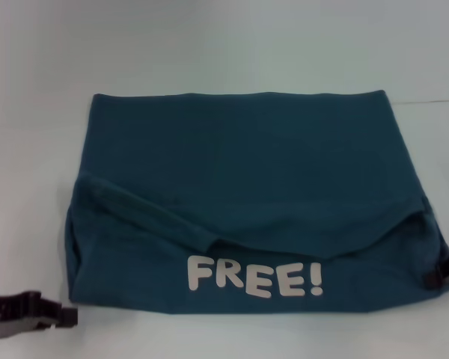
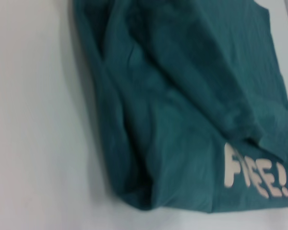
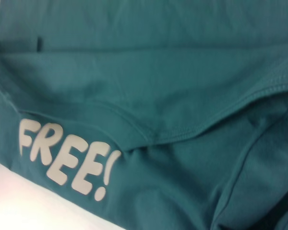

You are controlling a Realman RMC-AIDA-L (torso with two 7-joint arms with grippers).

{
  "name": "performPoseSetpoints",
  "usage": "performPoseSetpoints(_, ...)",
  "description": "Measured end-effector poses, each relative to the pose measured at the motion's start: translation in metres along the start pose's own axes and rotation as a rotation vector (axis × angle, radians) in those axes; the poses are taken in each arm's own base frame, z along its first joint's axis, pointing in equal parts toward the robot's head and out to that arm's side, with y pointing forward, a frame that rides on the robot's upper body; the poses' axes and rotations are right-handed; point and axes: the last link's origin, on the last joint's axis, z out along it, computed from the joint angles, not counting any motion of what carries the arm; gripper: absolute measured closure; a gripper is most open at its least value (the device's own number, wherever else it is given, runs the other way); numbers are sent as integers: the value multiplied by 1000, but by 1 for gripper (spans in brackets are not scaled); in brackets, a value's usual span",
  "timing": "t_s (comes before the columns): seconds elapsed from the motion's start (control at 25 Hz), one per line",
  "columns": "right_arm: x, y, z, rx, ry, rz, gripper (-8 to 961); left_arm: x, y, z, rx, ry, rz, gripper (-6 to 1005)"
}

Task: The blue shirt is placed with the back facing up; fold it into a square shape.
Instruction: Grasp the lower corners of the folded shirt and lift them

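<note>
Head view: blue shirt [image 1: 247, 172] lying on bench [image 1: 30, 149], folding nearly square, front flap uneven; left tool [image 1: 60, 314], right tool [image 1: 441, 273] moving beside near corners, grip unclear.

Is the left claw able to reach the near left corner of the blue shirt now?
Probably yes: the left claw is above the table just beside that corner of the blue shirt, with nothing between.

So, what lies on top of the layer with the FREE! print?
A folded flap of the blue shirt covers that layer above the lettering. Anything beneath the flap is hidden.
</note>
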Motion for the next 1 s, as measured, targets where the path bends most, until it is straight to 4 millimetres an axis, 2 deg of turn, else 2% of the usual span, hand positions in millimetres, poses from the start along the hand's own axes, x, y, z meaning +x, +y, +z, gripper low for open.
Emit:
performPoseSetpoints(0.2, 3, -3, 0, 7, 2, 9, 895, -6, -2, -1, 1, -2, 21, 865)
performPoseSetpoints(0.68, -5, 5, 3, -1, -5, -11, 895, 19, -7, 4, 50, 145, 17, 844)
performPoseSetpoints(1.0, -5, 5, 3, -3, -7, -7, 895, 25, -6, 10, 37, 153, 2, 488)
